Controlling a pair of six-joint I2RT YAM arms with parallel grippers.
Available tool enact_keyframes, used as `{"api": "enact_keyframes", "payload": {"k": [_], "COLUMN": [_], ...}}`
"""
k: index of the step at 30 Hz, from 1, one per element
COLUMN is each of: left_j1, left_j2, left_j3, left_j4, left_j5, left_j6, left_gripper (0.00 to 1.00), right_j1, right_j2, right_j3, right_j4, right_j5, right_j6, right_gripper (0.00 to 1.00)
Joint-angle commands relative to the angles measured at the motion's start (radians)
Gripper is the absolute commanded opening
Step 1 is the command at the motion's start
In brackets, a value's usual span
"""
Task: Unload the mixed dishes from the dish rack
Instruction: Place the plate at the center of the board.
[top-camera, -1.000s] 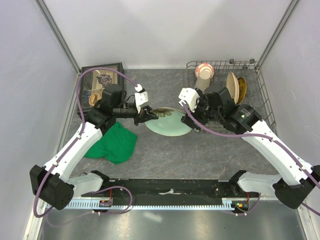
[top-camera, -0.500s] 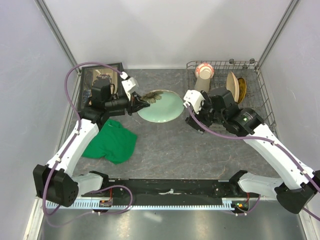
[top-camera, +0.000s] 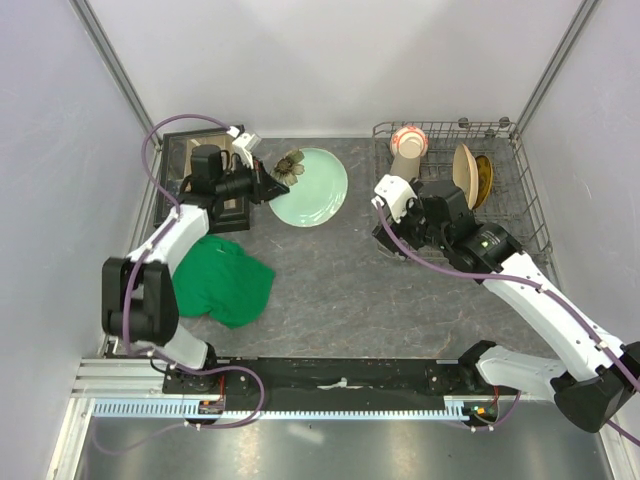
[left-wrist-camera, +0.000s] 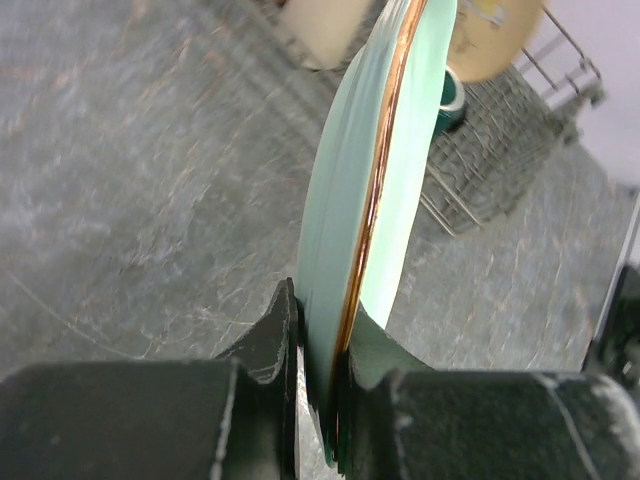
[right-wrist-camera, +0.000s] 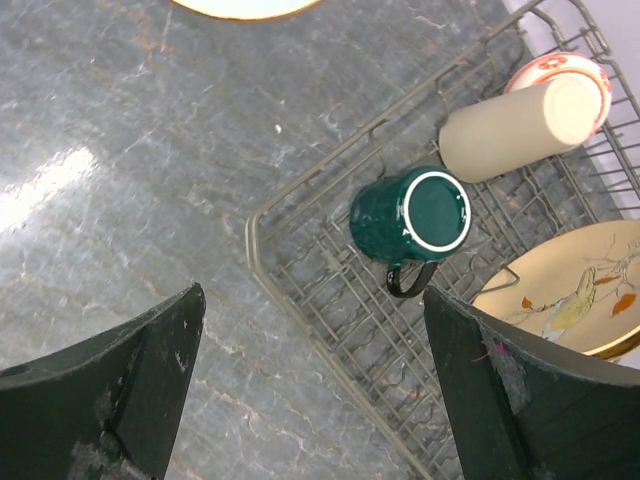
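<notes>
Dish rack (top-camera: 527, 205) at the far right of the counter (top-camera: 330, 290) holds two upright plates (top-camera: 463, 175), one beige cup (top-camera: 407, 165) and one patterned bowl (top-camera: 408, 137). Its one green mug (right-wrist-camera: 410, 215) shows only in the two wrist views, below the wide-open right tool (right-wrist-camera: 312, 293). One pale green plate (top-camera: 312, 190) is clamped by its rim in the left tool (top-camera: 272, 185), beside the black box (top-camera: 180, 150).

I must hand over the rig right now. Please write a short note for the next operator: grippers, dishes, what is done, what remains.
Left gripper: shut on the rim of the pale green plate, outside the dish rack, not yet released.
Right gripper: open, empty, above the dark green mug.
Done: one plate out of the rack.
Left to unload: the mug, beige cup, red-and-white bowl, two upright plates.
</notes>
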Motion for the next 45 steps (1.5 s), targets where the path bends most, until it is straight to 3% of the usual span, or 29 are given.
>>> {"api": "enact_keyframes", "payload": {"k": [1, 16, 31, 38, 45], "left_j1": [0.039, 0.040, 0.037, 0.020, 0.008], "left_j2": [0.115, 0.474, 0.863, 0.973, 1.000], "left_j3": [0.127, 0.381, 0.798, 0.920, 0.937], "left_j4": [0.195, 0.169, 0.078, 0.061, 0.055], "left_j5": [0.015, 0.032, 0.066, 0.058, 0.049], "left_j6": [-0.258, -0.445, -0.594, -0.675, -0.704], "left_gripper": [0.02, 0.02, 0.02, 0.02, 0.02], "right_j1": [-0.004, -0.007, -0.090, -0.118, -0.121], "right_j2": [-0.019, 0.006, -0.011, 0.006, 0.019], "right_j3": [-0.027, -0.151, -0.212, -0.202, -0.191], "right_j4": [0.109, 0.211, 0.254, 0.239, 0.227], "right_j5": [0.056, 0.055, -0.014, -0.023, -0.060], "right_j6": [0.041, 0.044, 0.058, 0.059, 0.059], "right_gripper": [0.98, 0.98, 0.98, 0.98, 0.98]}}
